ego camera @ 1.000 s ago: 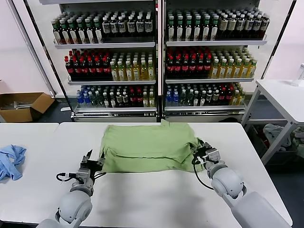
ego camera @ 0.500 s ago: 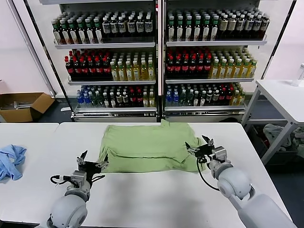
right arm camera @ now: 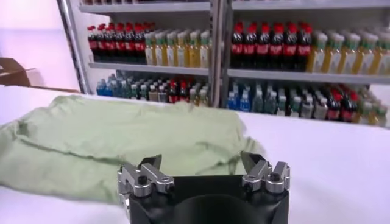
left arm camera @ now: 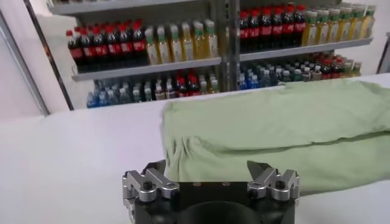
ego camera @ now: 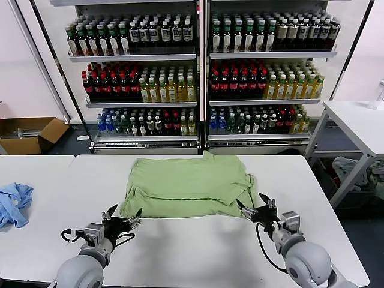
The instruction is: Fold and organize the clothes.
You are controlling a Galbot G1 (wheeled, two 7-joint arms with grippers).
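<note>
The light green shirt (ego camera: 189,185) lies partly folded on the white table (ego camera: 192,252), its near edge doubled over. It also shows in the left wrist view (left arm camera: 274,131) and the right wrist view (right arm camera: 122,143). My left gripper (ego camera: 123,219) is open and empty, just off the shirt's near left corner. My right gripper (ego camera: 257,211) is open and empty, just off the near right corner. Neither touches the cloth. The left gripper (left arm camera: 210,173) and the right gripper (right arm camera: 201,164) stand with jaws wide apart in their wrist views.
A light blue cloth (ego camera: 13,203) lies at the table's left edge. Shelves of bottles (ego camera: 198,72) stand behind the table. A cardboard box (ego camera: 27,135) sits on the floor at left. A second white table (ego camera: 360,123) stands at right.
Both grippers have let go of the shirt and drawn back towards me, off its near corners. The shirt's near edge has settled flat.
</note>
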